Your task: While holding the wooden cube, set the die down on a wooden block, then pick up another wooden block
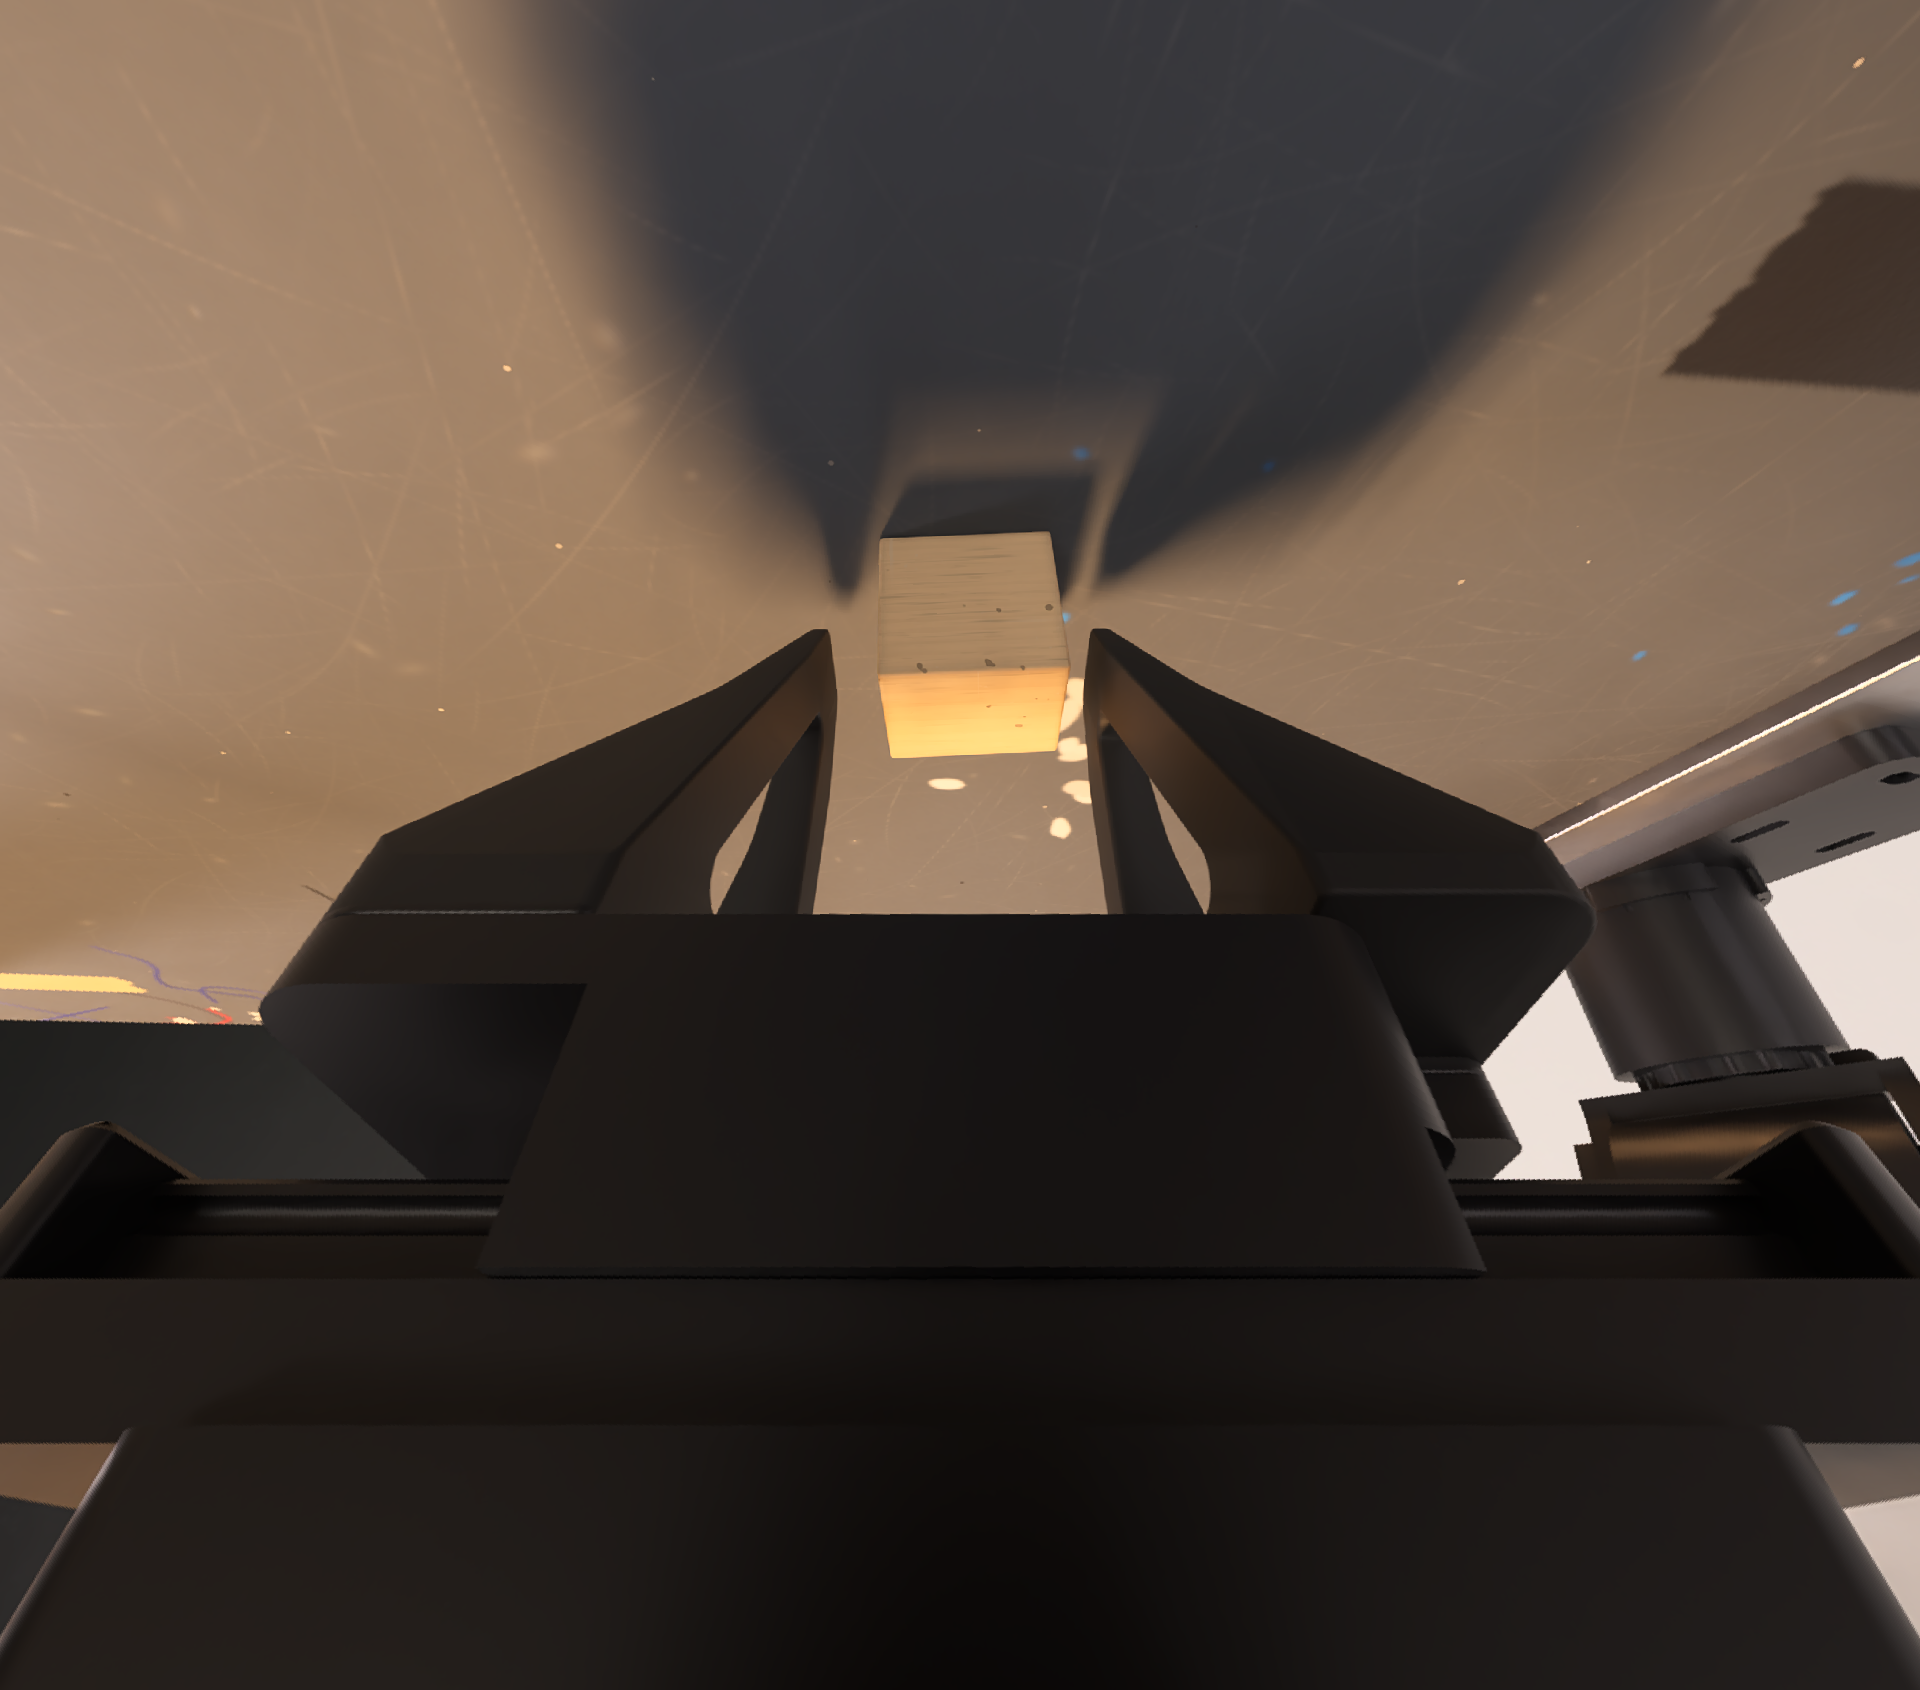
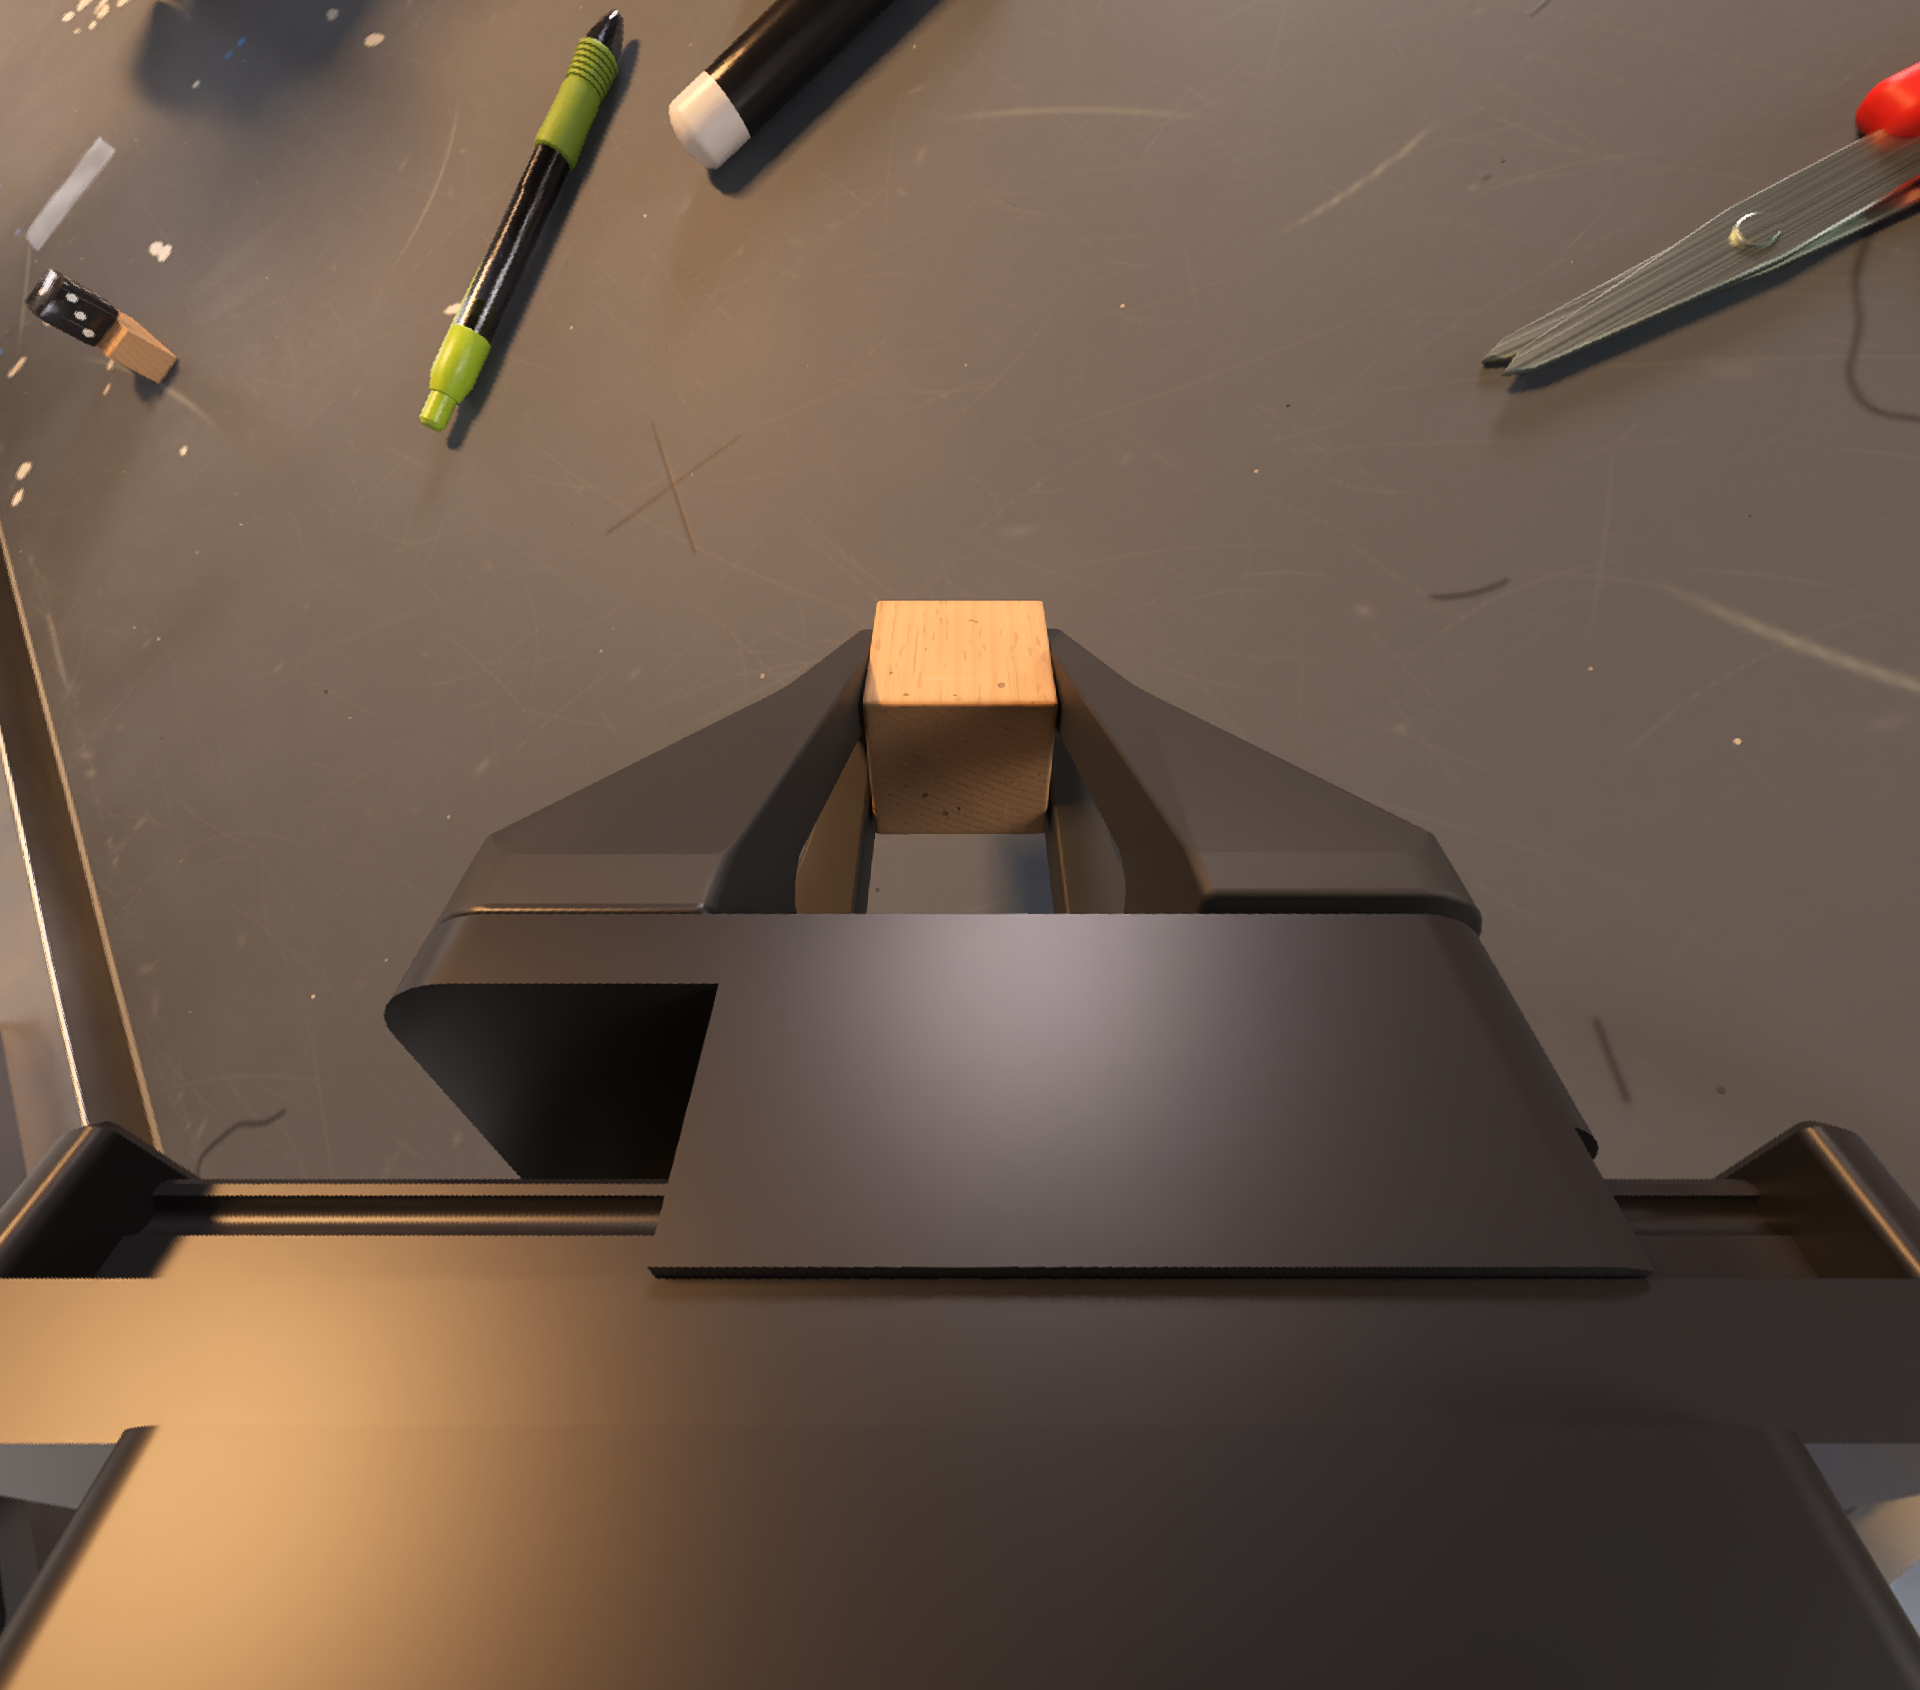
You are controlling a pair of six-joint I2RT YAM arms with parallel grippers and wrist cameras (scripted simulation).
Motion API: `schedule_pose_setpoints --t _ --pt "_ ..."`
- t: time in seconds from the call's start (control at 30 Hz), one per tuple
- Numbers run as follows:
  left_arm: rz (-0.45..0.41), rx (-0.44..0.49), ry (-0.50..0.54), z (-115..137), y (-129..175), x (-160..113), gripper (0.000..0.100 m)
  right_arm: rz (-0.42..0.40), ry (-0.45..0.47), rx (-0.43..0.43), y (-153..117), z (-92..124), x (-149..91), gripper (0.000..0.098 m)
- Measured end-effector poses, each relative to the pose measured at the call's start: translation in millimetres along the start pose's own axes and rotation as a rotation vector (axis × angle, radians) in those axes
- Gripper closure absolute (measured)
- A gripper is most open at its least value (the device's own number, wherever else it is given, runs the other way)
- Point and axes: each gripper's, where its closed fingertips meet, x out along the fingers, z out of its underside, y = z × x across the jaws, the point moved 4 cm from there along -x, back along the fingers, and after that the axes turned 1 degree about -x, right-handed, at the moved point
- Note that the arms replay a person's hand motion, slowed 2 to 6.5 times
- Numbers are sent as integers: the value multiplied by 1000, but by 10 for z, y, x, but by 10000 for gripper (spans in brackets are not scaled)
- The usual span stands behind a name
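Die (image 2: 71,307) already sat on a block (image 2: 142,351); right gripper (image 2: 961,721) pinched wooden cube (image 2: 960,710); left gripper (image 1: 958,653) spread around second block (image 1: 971,648); next: close and lift.

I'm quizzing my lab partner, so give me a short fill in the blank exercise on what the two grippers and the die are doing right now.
1. The right gripper is shut on a wooden ____.
2. The black die sits on a wooden block, left of the ____ pen.
3. The left gripper straddles another wooden block with its jaws ____.
4. The scissors have ____ handles.

Missing words: cube; green; open; red
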Motion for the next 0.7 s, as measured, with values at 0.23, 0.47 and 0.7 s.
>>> schedule_pose_setpoints --t 0.23,0.47,0.7 --pt "-3 -3 -7 18 7 8 671 1 3 -2 1 -2 -3 728" --pt "12 -12 16 5 29 -14 724 0 4 -3 -1 -3 -4 728" --pt "16 -41 96 -2 2 -140 724 -1 4 -3 -1 -5 -6 728"
